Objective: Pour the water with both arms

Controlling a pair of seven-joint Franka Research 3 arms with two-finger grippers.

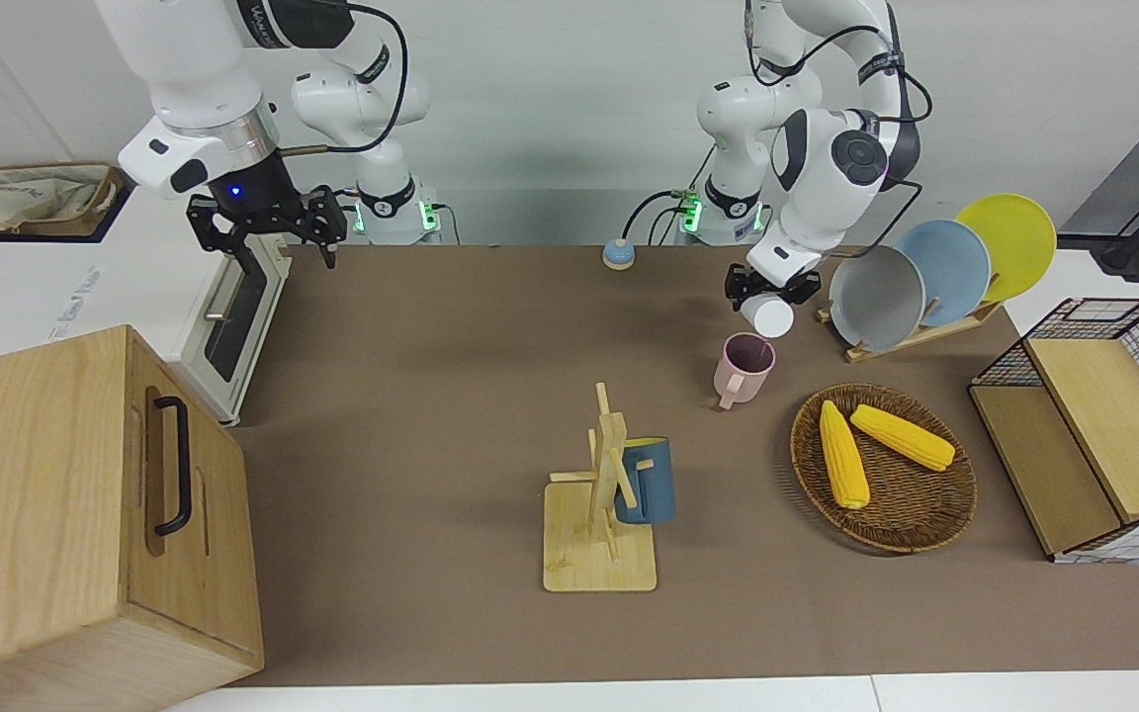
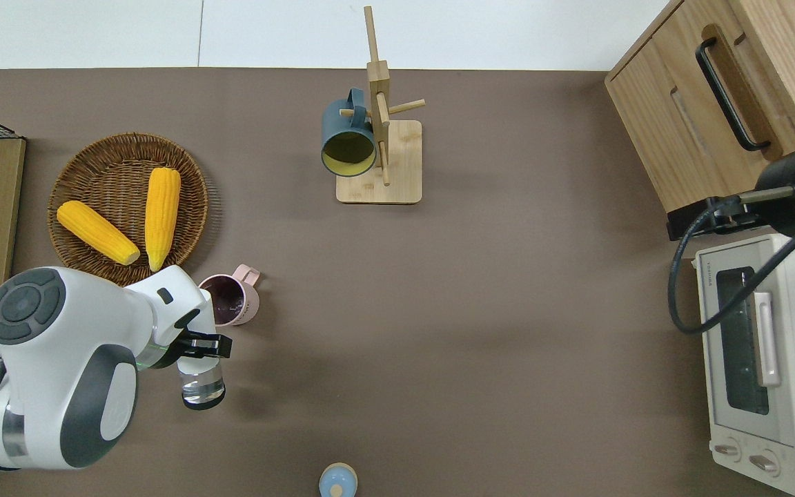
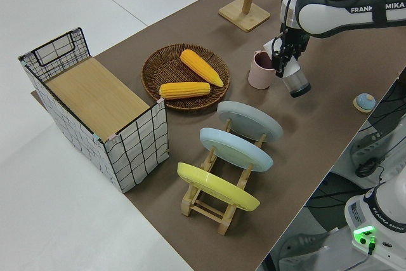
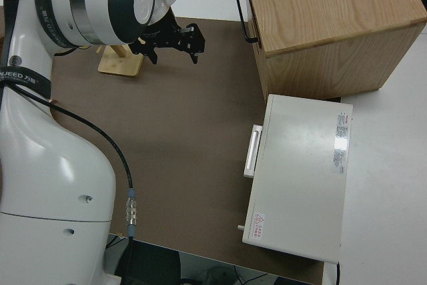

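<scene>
The left gripper (image 2: 199, 344) is clamped on a white and clear container with a black end (image 2: 201, 388), holding it tipped on its side in the air over the brown mat (image 2: 480, 310), at about six o'clock from the upright pink handled mug (image 2: 230, 299) in the overhead view. The container's white end points toward the mug. The right gripper (image 1: 268, 225), fingers spread and empty, is parked.
</scene>
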